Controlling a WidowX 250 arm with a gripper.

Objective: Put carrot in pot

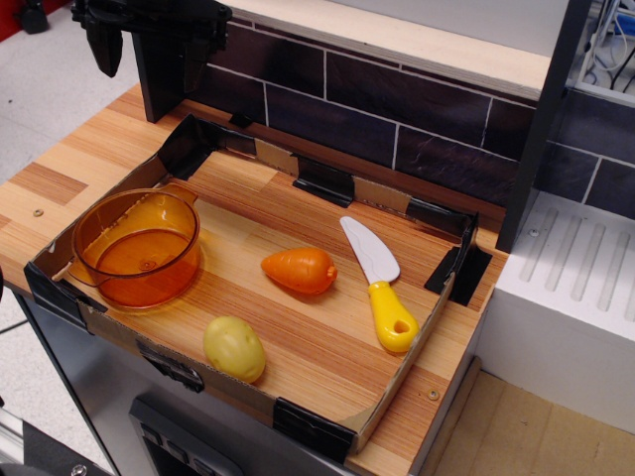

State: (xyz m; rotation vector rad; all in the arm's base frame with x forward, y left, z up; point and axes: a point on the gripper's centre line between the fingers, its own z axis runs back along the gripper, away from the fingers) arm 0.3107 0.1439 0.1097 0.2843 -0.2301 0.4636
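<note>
The carrot [300, 270], short, smooth and orange, lies on its side near the middle of the wooden tray floor, tapered end pointing left. The pot [137, 246], round translucent orange plastic, stands upright and empty at the tray's left end, well left of the carrot. My gripper [149, 40] is a dark shape at the top left corner, high above and behind the pot and far from the carrot. Its top is partly cut off by the frame edge, but the fingers are in view and the jaws stand wide open. It appears to hold nothing.
A yellow-tan toy potato [234, 348] lies near the tray's front rim. A toy knife [377, 283] with a white blade and yellow handle lies right of the carrot. The tray has low cardboard walls [412, 347]. A dark tiled wall [397, 109] stands behind and a white rack [575, 288] to the right.
</note>
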